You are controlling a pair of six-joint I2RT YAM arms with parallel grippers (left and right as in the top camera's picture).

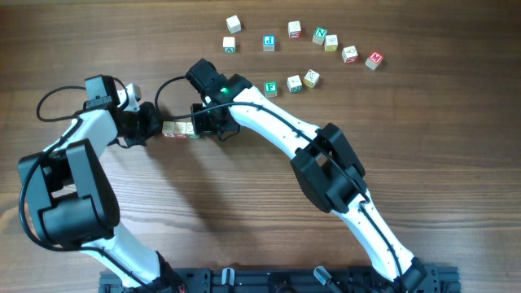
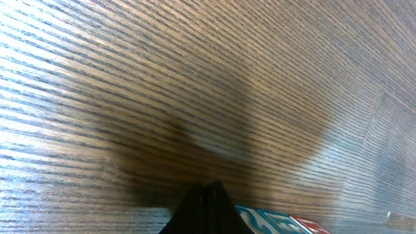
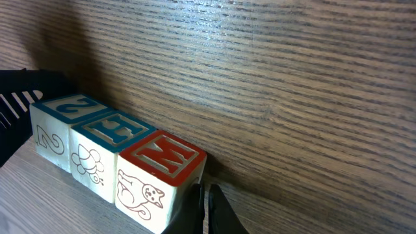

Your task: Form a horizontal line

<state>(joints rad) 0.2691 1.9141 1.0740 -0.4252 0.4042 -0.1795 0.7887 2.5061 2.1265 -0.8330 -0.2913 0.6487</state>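
The horizontal line (image 1: 180, 129) is a short row of three pale wooden letter cubes on the table, joined edge to edge. In the right wrist view they read a teal-topped cube (image 3: 55, 120), a teal E cube (image 3: 104, 146) and a red M cube (image 3: 159, 172). My left gripper (image 1: 152, 128) is shut and empty, its tip (image 2: 207, 195) against the row's left end. My right gripper (image 1: 205, 127) is shut and empty, its tip (image 3: 207, 201) against the red cube at the right end.
Several loose letter cubes lie at the back: a blue-lettered one (image 1: 269, 42), two plain ones (image 1: 231, 34), green ones (image 1: 271, 88) and a red one (image 1: 374, 59). Both arms reach in from the front edge.
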